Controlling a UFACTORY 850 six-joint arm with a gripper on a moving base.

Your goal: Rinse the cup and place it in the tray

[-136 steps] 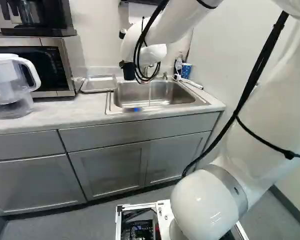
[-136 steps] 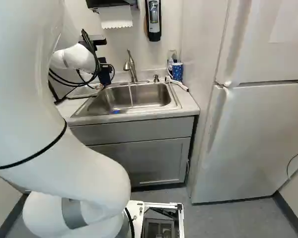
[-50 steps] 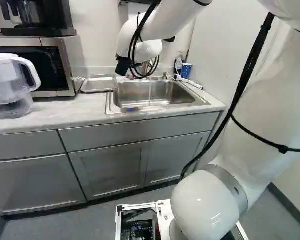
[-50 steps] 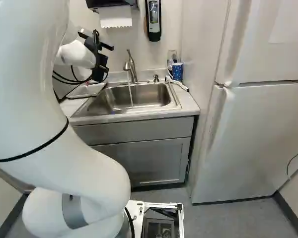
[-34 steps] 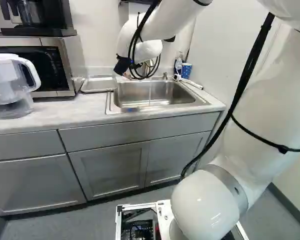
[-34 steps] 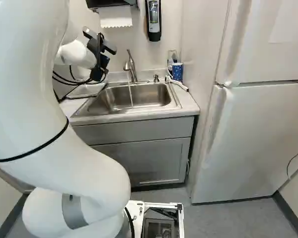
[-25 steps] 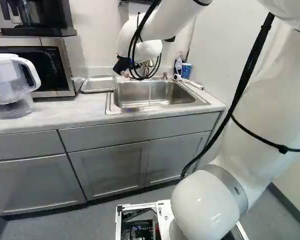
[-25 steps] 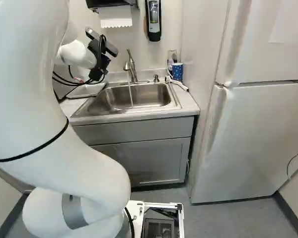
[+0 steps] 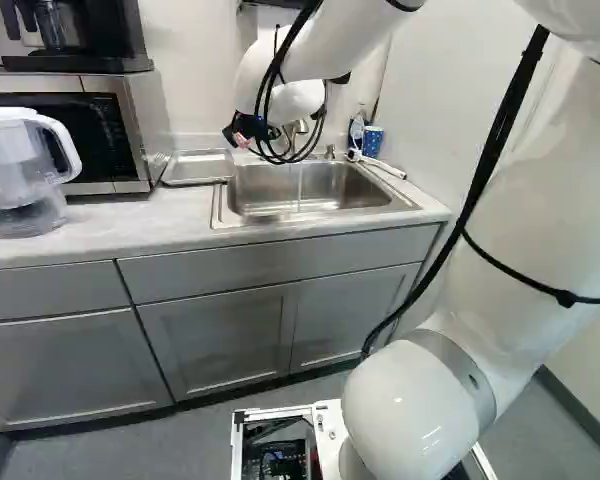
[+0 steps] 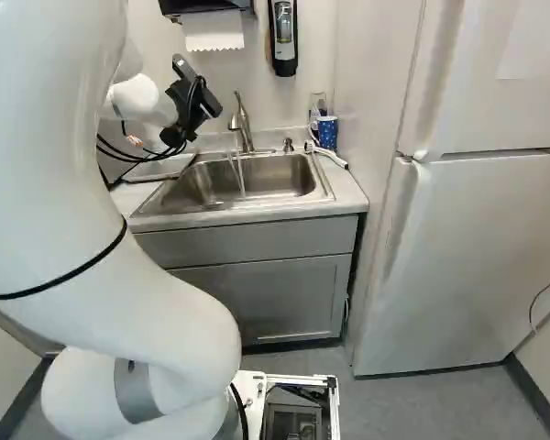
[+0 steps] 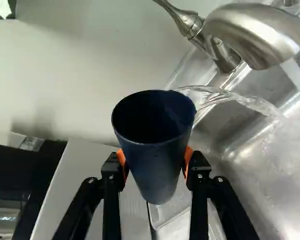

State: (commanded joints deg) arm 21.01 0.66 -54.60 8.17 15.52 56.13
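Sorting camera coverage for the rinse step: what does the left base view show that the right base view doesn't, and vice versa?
Only left base view: water pitcher and coffee maker, both toward its left side.

Only right base view: refrigerator, wall-mounted soap dispenser.

Both: sink, faucet (partly behind the arm in left), tray beside the sink, blue dotted cup, arm.
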